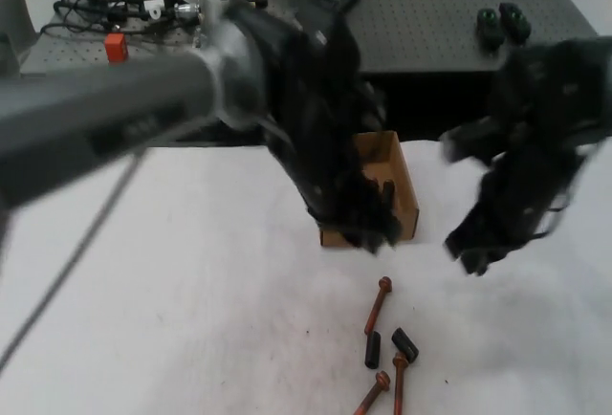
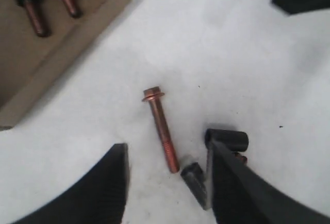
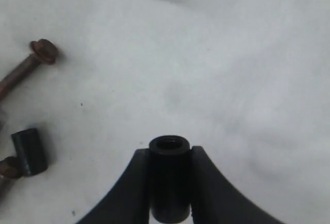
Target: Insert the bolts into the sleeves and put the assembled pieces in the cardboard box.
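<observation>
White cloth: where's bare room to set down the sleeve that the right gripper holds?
Widest bare cloth lies left of the cardboard box and the loose bolts. A smaller patch lies right of those bolts. Crowded: the box's near side, where bolts and loose sleeves cluster beneath the left gripper.

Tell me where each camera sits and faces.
High view: behind the arms, looking forward and down; both arms, left gripper by the cardboard box.
Left wrist view: on the left arm, facing down at a bolt; its open fingers show.
Right wrist view: on the right arm, facing down; right gripper clamps a sleeve.
Shared: high and left wrist views both show that bolt and box.
</observation>
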Robot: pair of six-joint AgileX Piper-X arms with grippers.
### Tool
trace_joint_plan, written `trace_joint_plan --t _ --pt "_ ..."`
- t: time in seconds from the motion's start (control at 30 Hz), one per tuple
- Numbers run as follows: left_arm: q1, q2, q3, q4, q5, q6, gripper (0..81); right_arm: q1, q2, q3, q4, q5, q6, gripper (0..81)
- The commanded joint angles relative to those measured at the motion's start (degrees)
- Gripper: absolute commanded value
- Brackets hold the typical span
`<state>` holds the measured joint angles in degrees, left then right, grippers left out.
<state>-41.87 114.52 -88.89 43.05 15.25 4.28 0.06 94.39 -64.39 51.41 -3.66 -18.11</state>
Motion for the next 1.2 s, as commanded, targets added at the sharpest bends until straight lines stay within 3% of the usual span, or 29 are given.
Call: trace_joint_plan --t 0.0,0.3,0.63,0.7,0.77,0.87,1.07,1.17 --pt "-0.4 0.7 -0.6 -1.2 -1.4 0.5 35.9 -3.4 -11.5 6.4 -0.7 -5.3 4.4 4.6" --pt "-1.9 11.5 -10.3 1.1 -5.7 -0.6 35.9 -4.9 -29.6 15.1 -0.7 -5.1 4.6 4.6" --pt "-1.9 16.0 -14.4 6.2 -6.1 -0.9 35.4 -4.9 -32.3 15.5 -0.4 -4.9 6.1 4.6" --pt "-1.9 16.0 -14.4 6.8 -6.1 -1.3 30.5 -4.9 -32.3 15.5 -0.4 -4.9 7.0 4.6" --pt "-1.9 16.0 -14.4 7.5 -6.1 -1.3 20.7 -4.9 -32.3 15.5 -0.4 -4.9 7.0 4.6" --pt "-1.9 16.0 -14.4 8.3 -5.5 -1.2 0.0 -4.9 -32.3 15.5 -0.4 -4.9 8.0 4.6" --pt "-1.9 13.7 -14.4 8.1 -5.5 -1.3 0.7 -4.9 -32.3 15.5 -1.2 -5.6 8.2 4.6" --pt "-0.6 9.2 -14.2 7.1 -3.9 -3.0 0.7 -4.9 -32.6 16.1 -3.3 -10.8 8.4 4.6"
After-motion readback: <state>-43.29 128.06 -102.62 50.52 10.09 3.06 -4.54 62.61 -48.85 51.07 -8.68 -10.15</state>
